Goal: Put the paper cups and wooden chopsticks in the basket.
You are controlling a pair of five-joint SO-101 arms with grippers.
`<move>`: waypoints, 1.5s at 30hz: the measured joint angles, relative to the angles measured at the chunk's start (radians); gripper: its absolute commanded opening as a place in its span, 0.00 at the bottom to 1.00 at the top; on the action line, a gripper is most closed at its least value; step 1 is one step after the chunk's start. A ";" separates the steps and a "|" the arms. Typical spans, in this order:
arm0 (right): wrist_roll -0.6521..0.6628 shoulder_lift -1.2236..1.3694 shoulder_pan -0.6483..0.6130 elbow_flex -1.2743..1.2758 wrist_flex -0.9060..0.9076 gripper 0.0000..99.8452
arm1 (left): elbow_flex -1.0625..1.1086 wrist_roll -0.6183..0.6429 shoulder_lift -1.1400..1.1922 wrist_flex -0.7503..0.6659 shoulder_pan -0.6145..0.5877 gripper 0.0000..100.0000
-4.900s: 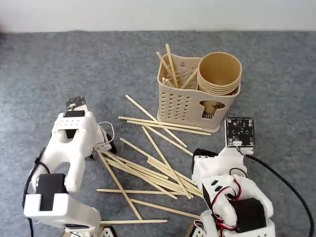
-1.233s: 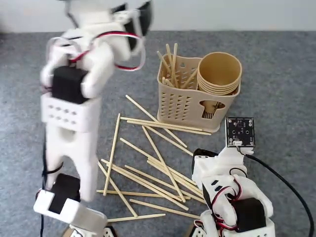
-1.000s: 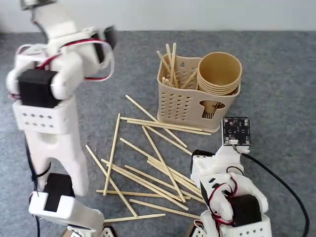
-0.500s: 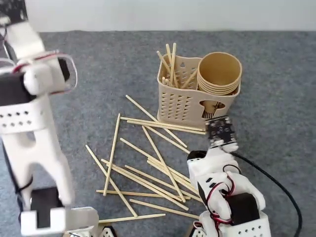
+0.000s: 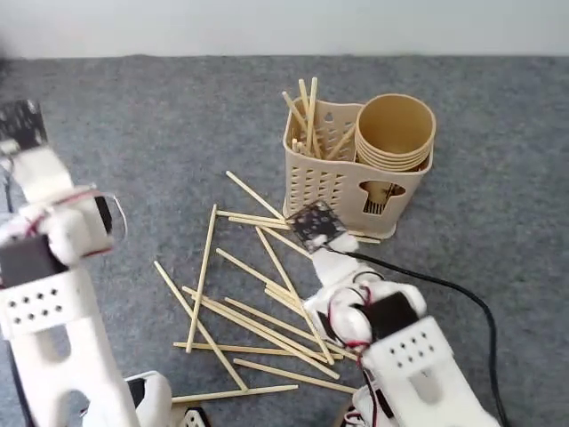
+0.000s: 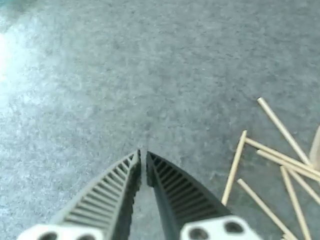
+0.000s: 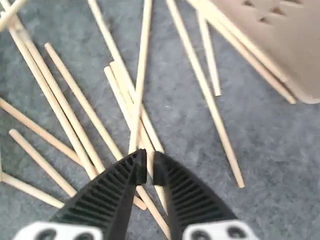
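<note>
Stacked paper cups (image 5: 396, 133) fill the right compartment of the basket (image 5: 324, 191), which stands far-centre; wooden chopsticks (image 5: 307, 111) lean in its left one. Loose chopsticks (image 5: 258, 307) lie scattered nearer on the mat (image 5: 178, 116) (several crossing). The right gripper (image 7: 149, 164) hangs over them, fingers nearly touching, holding nothing. The left gripper (image 6: 142, 159), likewise pinched empty, is over bare mat at the left.

The right arm (image 5: 391, 325) lies over some of the loose chopsticks (image 5: 203, 277), so their ends are hidden. The arm runs off the bottom edge. The left arm (image 5: 44, 302) is cut off there too. The cups (image 5: 396, 133) sit deep in the basket (image 5: 324, 191), so their bottoms are hidden. In the right wrist view, just one corner of the basket shows.
</note>
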 measured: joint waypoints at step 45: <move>0.066 0.827 -0.124 -0.233 -0.358 0.01 | 0.764 -0.028 -0.195 -0.396 -0.012 0.02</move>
